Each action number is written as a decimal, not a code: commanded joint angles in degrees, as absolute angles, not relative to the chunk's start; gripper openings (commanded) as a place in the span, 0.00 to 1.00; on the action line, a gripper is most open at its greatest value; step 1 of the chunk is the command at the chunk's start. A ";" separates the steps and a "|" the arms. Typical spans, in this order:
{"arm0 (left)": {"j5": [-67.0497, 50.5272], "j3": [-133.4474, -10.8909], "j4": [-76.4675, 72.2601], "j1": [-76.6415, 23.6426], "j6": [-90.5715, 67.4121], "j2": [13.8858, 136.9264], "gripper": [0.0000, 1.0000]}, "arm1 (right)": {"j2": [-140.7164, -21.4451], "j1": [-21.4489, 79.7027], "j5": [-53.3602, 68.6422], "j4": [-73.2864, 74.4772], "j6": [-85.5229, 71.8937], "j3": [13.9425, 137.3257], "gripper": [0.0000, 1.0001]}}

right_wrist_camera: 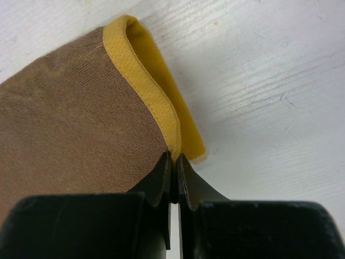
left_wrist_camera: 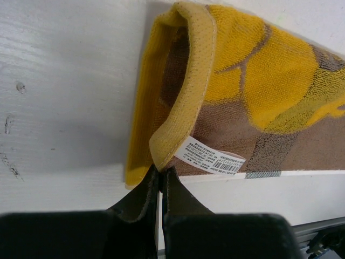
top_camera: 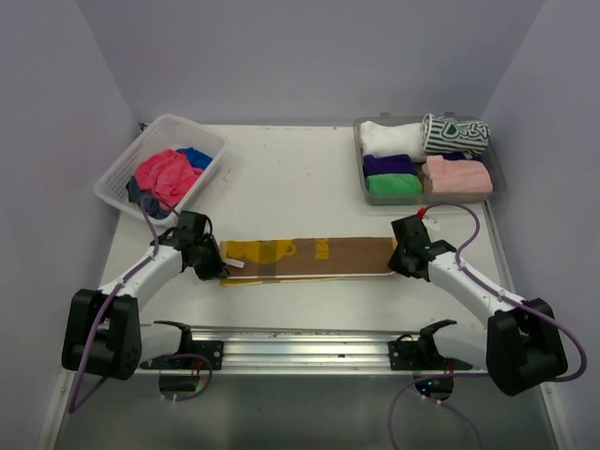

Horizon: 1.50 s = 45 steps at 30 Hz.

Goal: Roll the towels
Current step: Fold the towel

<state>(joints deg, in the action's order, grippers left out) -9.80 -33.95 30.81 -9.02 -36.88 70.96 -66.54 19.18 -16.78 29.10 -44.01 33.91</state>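
A yellow-and-brown towel [top_camera: 309, 257] lies folded into a long strip across the table's middle. My left gripper [top_camera: 217, 265] is shut on the towel's left near corner [left_wrist_camera: 159, 156], beside its white label [left_wrist_camera: 211, 158]. My right gripper [top_camera: 400, 260] is shut on the towel's right near corner with the yellow hem [right_wrist_camera: 173, 141]. Rolled towels, white [top_camera: 389, 139], striped [top_camera: 455, 133], purple [top_camera: 389, 164], green [top_camera: 394, 185] and pink [top_camera: 459, 175], sit in the grey tray [top_camera: 500, 178]. Pink [top_camera: 161, 174] and blue [top_camera: 195, 157] towels lie loose in the white basket [top_camera: 211, 141].
The basket stands at the far left and the tray at the far right. A metal rail [top_camera: 300, 342] runs along the near edge between the arm bases. Lavender walls enclose the table on three sides.
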 commanded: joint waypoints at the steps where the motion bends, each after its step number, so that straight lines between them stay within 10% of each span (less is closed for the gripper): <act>1: -9.32 -32.87 27.60 -8.53 -37.79 69.96 0.00 | -68.02 19.16 -18.90 27.51 -44.82 32.70 0.00; 17: -10.46 -45.70 38.85 -8.53 -35.68 65.13 0.00 | -61.70 18.99 -19.77 33.13 -44.47 38.58 0.00; 45: -12.39 -31.11 30.41 -8.53 -37.71 65.48 0.00 | -67.50 18.90 -21.27 29.44 -45.35 33.93 0.00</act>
